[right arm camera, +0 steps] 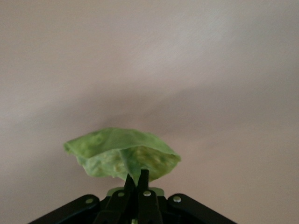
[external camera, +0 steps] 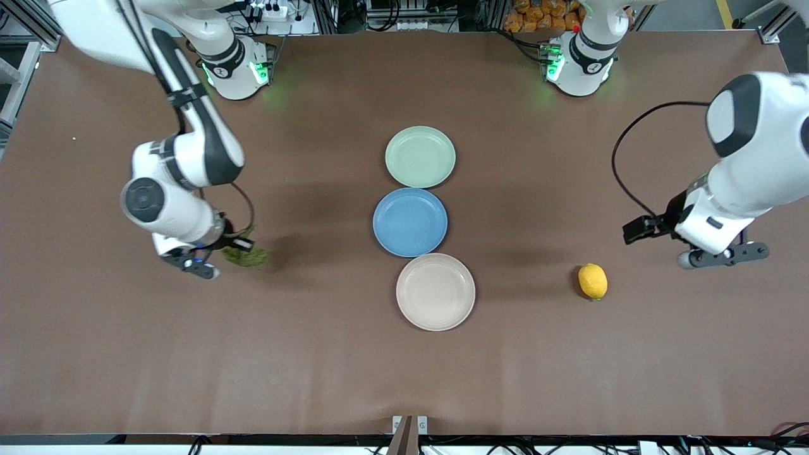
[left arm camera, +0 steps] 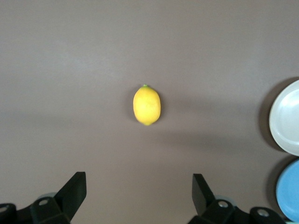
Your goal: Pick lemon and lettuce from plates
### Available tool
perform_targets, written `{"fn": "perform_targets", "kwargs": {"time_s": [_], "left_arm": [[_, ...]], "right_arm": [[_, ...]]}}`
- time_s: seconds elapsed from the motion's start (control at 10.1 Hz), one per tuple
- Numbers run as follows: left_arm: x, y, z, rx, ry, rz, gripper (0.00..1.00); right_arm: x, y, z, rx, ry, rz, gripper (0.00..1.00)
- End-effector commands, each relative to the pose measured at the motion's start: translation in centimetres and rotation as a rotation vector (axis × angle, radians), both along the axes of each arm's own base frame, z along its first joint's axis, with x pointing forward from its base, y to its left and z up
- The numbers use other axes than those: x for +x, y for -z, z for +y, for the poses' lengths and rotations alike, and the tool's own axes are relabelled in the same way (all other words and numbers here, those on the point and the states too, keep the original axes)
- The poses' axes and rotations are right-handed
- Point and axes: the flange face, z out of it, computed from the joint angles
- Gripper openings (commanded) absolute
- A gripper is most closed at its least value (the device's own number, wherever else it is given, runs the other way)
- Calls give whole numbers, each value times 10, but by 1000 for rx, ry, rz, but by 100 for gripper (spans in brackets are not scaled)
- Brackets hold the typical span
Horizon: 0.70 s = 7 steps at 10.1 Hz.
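Lettuce (external camera: 245, 256) hangs from the right gripper (external camera: 218, 253), whose fingers are pinched tight on the leaf's edge, over bare table toward the right arm's end, well away from the plates. In the right wrist view the leaf (right arm camera: 122, 154) droops in front of the closed tips, held by only a small bit.

Out toward the left arm's end of the table, the lemon (external camera: 593, 280) lies on the brown table (external camera: 316, 354), not on any plate. The left gripper (external camera: 723, 254) hangs high above the table, fingers spread wide and holding nothing. The left wrist view shows the lemon (left arm camera: 147, 105) lying by itself ahead of the 2 open fingers (left arm camera: 74, 189).

All 3 plates sit in a row in the middle with nothing on them: the mint green plate (external camera: 420, 157) farthest from the front camera, the blue plate (external camera: 410, 222) next, and the beige plate (external camera: 435, 291) nearest.

So both things look to be off their plates already. What could go wrong now:
- The leaf is thin and floppy. A quick swing could tear it or pull it out of the small pinch, and it would drop.
- The lemon is round. A bump from the left gripper, or a table shake, could make it roll.
- If the right gripper opens up high, the light leaf may flutter and land somewhere odd.
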Motion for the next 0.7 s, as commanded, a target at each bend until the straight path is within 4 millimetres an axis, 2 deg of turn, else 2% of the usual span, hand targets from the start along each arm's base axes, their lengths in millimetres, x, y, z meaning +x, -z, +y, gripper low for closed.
{"fn": "perform_targets", "kwargs": {"time_s": [0.0,0.1,0.3,0.4,0.5,0.6], "left_arm": [[-16,-47,-2,-10,8,27,100],[-23,-68,-4,-4,17,27,100],[-41,-106,1,6,93,11,100],[-48,-118,-4,14,112,-5,100],[-53,-127,-3,17,115,-16,100],[-60,-136,-3,19,115,-22,100]], "right_arm": [[15,5,-59,-37,-100,-29,0],[21,2,-88,-72,-110,-56,0],[35,-19,-109,-106,-146,-112,0],[42,-32,-121,-114,-164,-137,0],[44,-35,-130,-109,-154,-144,0],[44,-35,-129,-106,-144,-143,26]]}}
